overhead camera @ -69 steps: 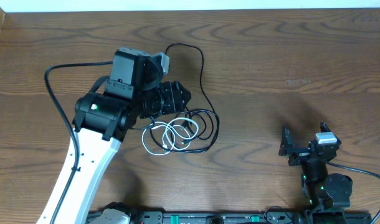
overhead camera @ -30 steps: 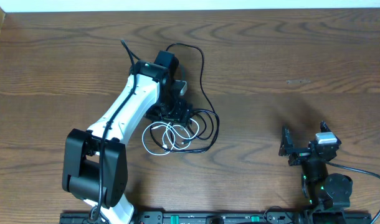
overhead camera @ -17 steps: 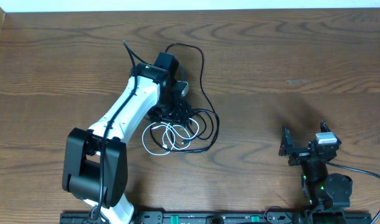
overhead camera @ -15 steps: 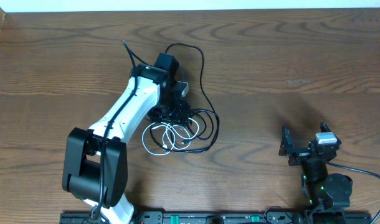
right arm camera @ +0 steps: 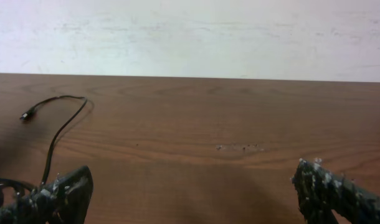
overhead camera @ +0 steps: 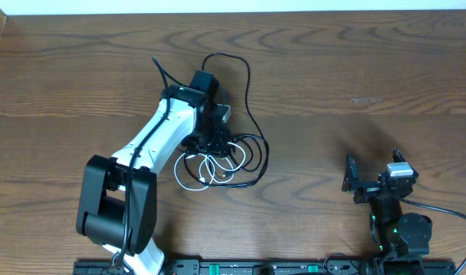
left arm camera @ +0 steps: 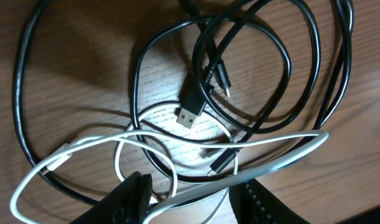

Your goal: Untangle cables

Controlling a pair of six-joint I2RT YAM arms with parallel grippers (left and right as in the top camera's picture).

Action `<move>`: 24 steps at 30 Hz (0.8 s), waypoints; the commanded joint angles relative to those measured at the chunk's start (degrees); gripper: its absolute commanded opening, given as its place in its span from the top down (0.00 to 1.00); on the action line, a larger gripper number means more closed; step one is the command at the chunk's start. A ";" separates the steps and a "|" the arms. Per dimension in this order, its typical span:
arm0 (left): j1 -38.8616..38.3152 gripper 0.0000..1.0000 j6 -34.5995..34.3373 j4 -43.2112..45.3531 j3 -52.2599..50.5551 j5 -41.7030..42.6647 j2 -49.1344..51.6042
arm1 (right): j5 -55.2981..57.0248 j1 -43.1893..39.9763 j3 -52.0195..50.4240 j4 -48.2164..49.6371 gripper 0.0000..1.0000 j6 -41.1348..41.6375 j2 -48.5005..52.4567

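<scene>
A loose tangle of thin cables (overhead camera: 221, 156) lies on a brown wooden table (overhead camera: 355, 76), left of centre and about midway between its near and far edges. One white cable (left arm camera: 59, 157) loops in narrow coils on the near left side of the heap. Two black cables (left arm camera: 17, 93) form wider rings that cross over and under it. One black strand runs out of the heap toward the far edge, bends left and ends in a plug.

In the left wrist view a flat metal plug (left arm camera: 189, 115) lies in the middle of the rings. A smaller plug (left arm camera: 222, 79) sits just beside it, and a third small plug (left arm camera: 222, 163) lies nearer, touching the white cable.

The left claw (left arm camera: 193, 199) is right over the far part of the heap. Its two dark fingers (left arm camera: 131, 196) are spread apart, and a curve of the white cable lies between them. Neither finger is seen pressing on it. From above, the white left arm (overhead camera: 153, 141) reaches from the near left corner out to the tangle, and its wrist covers the far left part of the heap.

The right claw (right arm camera: 199, 199) is well apart from the cables, near the right end of the near edge. Its fingers are spread wide with nothing between them. It faces a pale wall (right arm camera: 190, 31) beyond the table.
</scene>
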 commanded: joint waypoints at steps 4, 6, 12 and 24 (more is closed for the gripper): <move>-0.02 0.54 0.15 0.46 -0.24 0.63 0.63 | 0.13 0.24 -0.20 -0.09 0.01 0.59 -0.33; 0.09 0.54 0.13 0.61 -0.24 0.66 0.63 | 0.13 0.24 -0.20 -0.09 0.01 0.59 -0.33; 0.09 0.62 0.15 0.63 -0.24 0.63 0.63 | 0.13 0.24 -0.20 -0.09 0.01 0.59 -0.33; 0.09 0.92 -0.61 0.72 -0.22 0.68 0.55 | 0.13 0.24 -0.20 -0.11 0.01 0.59 -0.33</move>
